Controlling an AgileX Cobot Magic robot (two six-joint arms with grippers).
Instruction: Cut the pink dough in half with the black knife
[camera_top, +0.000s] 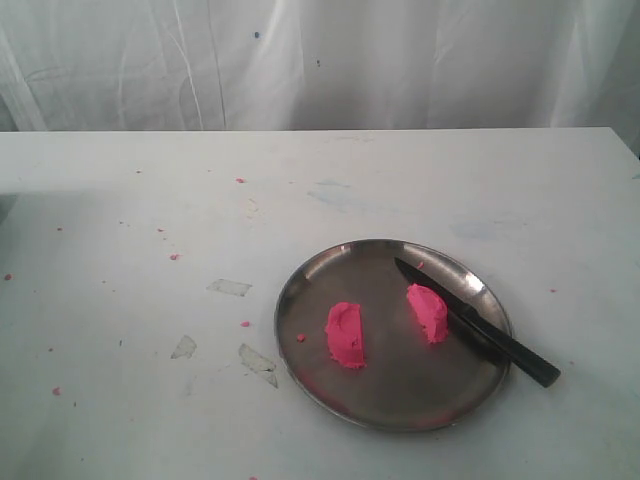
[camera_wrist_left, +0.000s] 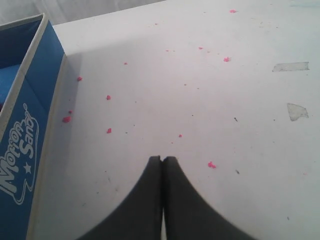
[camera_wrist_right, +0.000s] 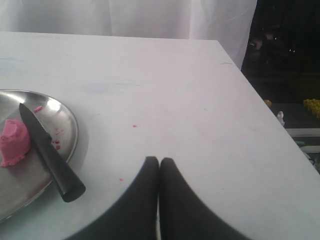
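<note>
The pink dough lies in two half-mound pieces on a round steel plate (camera_top: 330, 262): one piece (camera_top: 346, 335) left of centre, the other (camera_top: 428, 312) to its right. The black knife (camera_top: 478, 324) rests across the plate's right side next to the right piece, with its handle sticking out over the rim. In the right wrist view the knife (camera_wrist_right: 49, 153) and one dough piece (camera_wrist_right: 13, 142) show on the plate (camera_wrist_right: 67, 127). My right gripper (camera_wrist_right: 159, 160) is shut and empty. My left gripper (camera_wrist_left: 163, 158) is shut and empty over bare table. Neither gripper appears in the exterior view.
Tiny pink crumbs (camera_wrist_left: 66, 119) dot the white table, and clear tape scraps (camera_top: 229, 287) lie left of the plate. A blue cardboard box (camera_wrist_left: 25, 140) stands beside my left gripper. The table's edge (camera_wrist_right: 260, 100) drops off past my right gripper.
</note>
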